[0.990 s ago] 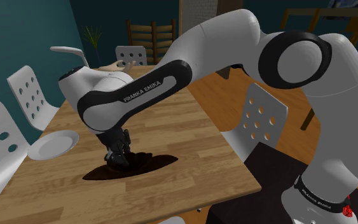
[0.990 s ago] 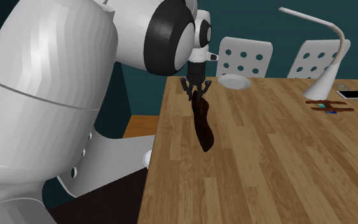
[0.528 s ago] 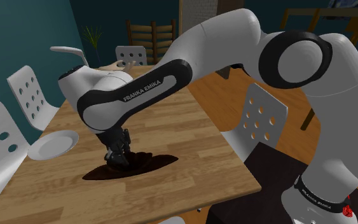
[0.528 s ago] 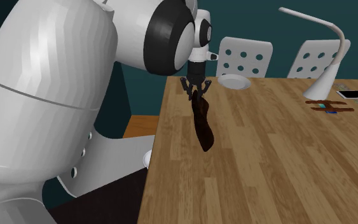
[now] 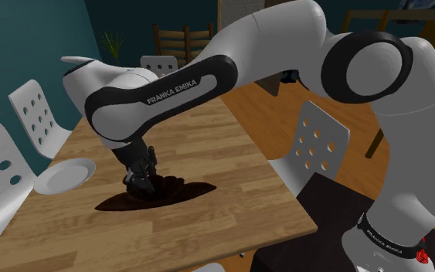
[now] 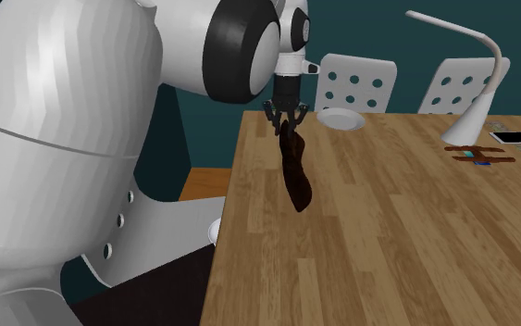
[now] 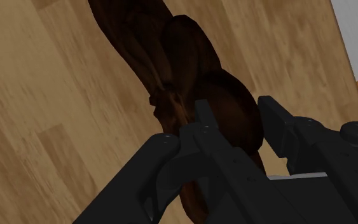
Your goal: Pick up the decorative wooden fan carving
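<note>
Shoulder view: the gripper [image 5: 140, 181] pinches the dark brown fan carving [image 5: 183, 190] just over the plank-wood desk [image 5: 239, 166]; I cannot tell whether the carving clears the top. A white plate [image 5: 62, 175] lies near the desk's left edge there. White perforated chairs [image 5: 32, 116] stand around the desk, against teal walls [image 5: 22, 39]. A white lamp [image 6: 476, 88] stands at the second exterior view's right.

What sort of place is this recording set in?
Probably a dining room in a house: a wooden table, white chairs with holed backs around it, and a white plate on it.
</note>
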Robot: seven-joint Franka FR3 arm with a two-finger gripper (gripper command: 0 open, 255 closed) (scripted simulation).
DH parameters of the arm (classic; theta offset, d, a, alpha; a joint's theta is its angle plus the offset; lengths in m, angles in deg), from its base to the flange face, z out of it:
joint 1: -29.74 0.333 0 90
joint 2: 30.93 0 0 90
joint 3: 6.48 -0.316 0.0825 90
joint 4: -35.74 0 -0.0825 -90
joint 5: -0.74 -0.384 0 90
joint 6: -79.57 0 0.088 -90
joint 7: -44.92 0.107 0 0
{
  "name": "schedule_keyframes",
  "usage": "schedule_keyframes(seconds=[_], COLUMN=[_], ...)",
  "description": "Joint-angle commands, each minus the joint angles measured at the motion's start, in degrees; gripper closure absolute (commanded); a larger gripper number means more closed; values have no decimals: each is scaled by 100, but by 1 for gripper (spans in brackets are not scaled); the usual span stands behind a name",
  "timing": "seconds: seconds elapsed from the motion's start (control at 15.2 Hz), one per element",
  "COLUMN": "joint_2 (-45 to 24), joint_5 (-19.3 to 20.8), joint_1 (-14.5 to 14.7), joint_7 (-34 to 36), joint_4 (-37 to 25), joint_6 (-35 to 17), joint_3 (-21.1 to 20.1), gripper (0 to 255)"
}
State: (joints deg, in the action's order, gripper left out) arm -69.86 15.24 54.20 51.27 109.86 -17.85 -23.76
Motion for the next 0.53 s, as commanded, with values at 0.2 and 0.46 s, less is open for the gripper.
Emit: schedule_keyframes(seconds=[0.2,0.46], joint_2=[110,141], joint_5=[-33,-44], joint_1=[16,26], joint_7=[-37,-55], joint_4=[-220,-337], joint_6=[316,460], joint_3=[-20,-26], gripper=[255,255])
